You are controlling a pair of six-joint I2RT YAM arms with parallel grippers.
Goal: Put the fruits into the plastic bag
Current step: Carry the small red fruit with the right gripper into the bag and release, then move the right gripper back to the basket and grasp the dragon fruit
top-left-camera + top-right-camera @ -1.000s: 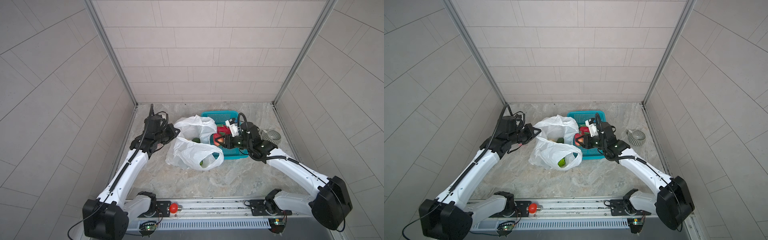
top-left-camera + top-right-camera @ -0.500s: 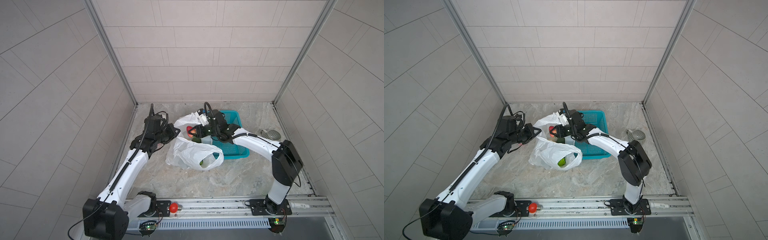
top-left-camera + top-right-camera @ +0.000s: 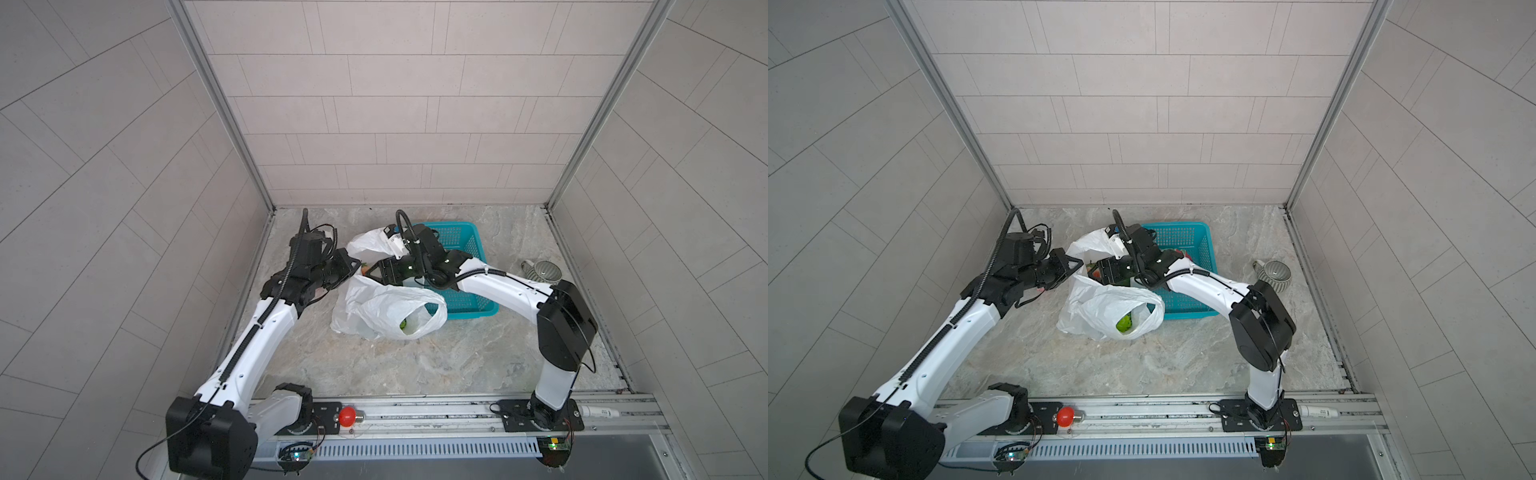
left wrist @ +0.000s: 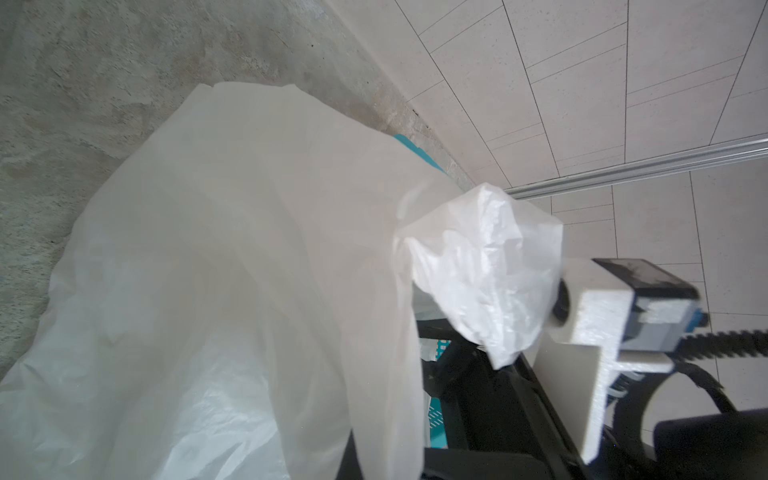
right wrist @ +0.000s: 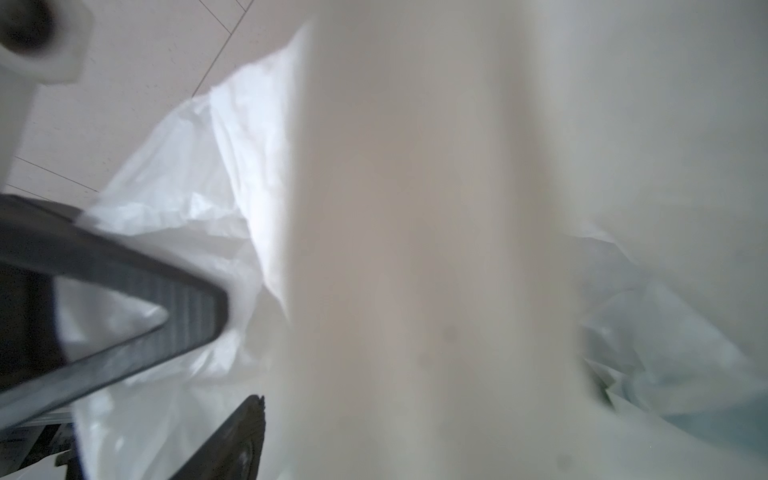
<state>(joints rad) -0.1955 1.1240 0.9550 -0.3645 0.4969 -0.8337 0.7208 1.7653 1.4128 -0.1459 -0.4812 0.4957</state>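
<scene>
Left claw pinches the rim of the plastic bag, holding its mouth up beside the teal basket. Right claw hangs spread wide over that mouth, a red-orange fruit just under it. A green fruit lies inside the bag.

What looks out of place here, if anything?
A red bulb lies on the front rail, apart from the bag and basket. It is no fruit and looks stray.
</scene>
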